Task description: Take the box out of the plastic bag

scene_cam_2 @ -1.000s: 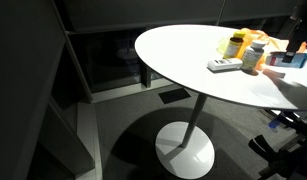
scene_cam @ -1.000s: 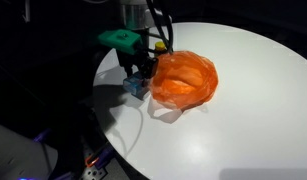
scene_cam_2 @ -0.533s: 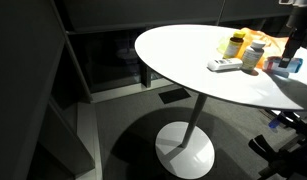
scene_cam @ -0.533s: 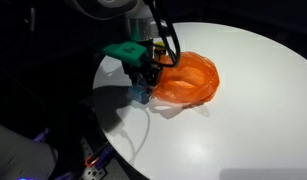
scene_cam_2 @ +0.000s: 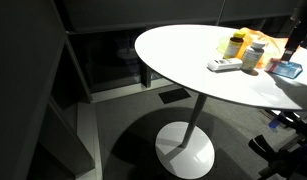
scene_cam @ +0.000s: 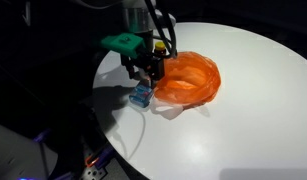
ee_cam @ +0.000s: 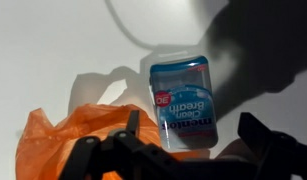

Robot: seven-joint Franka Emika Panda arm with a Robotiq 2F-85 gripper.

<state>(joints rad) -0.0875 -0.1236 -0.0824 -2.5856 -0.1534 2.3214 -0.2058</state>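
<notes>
a round white tabletop [scene_cam: 243, 120] in a dark room. a small blue box [scene_cam: 141, 95] lies flat on it close to the near edge, just beside a crumpled orange plastic bag [scene_cam: 188, 80] and outside it. the gripper [scene_cam: 144, 72] hangs straight above the box, clear of it.

in the wrist view the box [ee_cam: 183, 100] fills the middle of the picture, label up, its long axis running away from the camera. the two dark fingers [ee_cam: 257, 135] stand spread wide, one on each side of the box's near end, and neither seems to touch it (they hold nothing). the line from finger to finger crosses the box's short width, so the fingers already face its long sides. the bag [ee_cam: 68, 145] lies to one side of the box, and its orange edge reaches the box's near corner; whether it touches or slips under cannot be told.

in an exterior view the box [scene_cam_2: 288, 69] shows as a blue patch near the right edge of the picture, with the bag [scene_cam_2: 270, 41] behind it.

judging from this, the box is already out of the bag. any regrasp would call for a straight drop and a close across the short width.
</notes>
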